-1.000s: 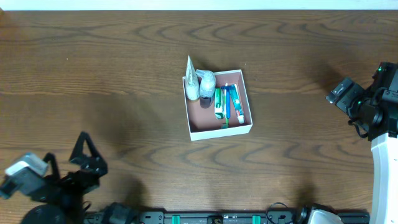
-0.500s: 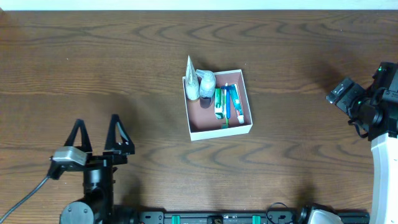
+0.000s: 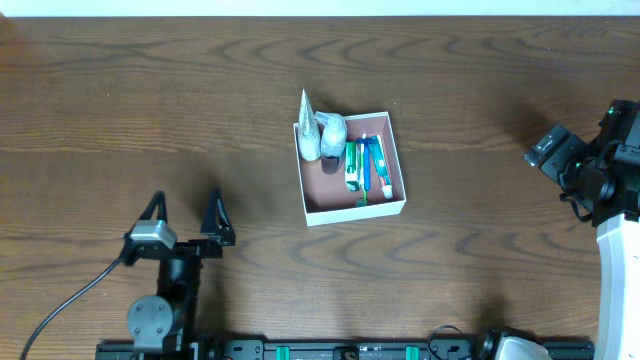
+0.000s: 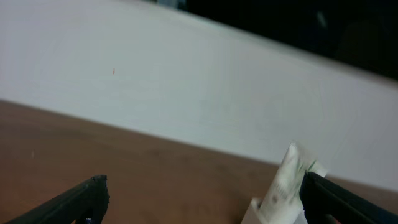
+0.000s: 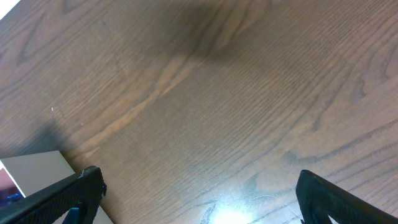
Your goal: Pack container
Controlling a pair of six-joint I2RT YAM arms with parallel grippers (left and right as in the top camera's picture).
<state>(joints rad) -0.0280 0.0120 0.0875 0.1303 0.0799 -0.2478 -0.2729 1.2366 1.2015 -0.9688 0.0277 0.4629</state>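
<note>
The container [image 3: 357,213] is a shallow square white-walled box with a reddish-brown inside, at the table's middle. It holds two grey-white bottles [image 3: 322,138] at its back left and green and blue toothpaste tubes [image 3: 353,166] on its right side. A white tube [image 3: 305,108] sticks up at the back-left corner and also shows in the left wrist view [image 4: 285,182]. My left gripper [image 3: 186,215] is open and empty, well to the front left of the container. My right gripper [image 5: 199,180] is open and empty over bare wood, far right of the container [image 5: 37,168].
The dark wooden table [image 3: 150,100] stretches around the container. A pale wall [image 4: 186,93] lies beyond the table's far edge. The right arm [image 3: 600,170] stands at the right edge. A black rail [image 3: 360,350] runs along the front edge.
My left arm has swung from the front-left corner to the right, and its open gripper now points toward the far edge. The right arm and the container have not moved.
</note>
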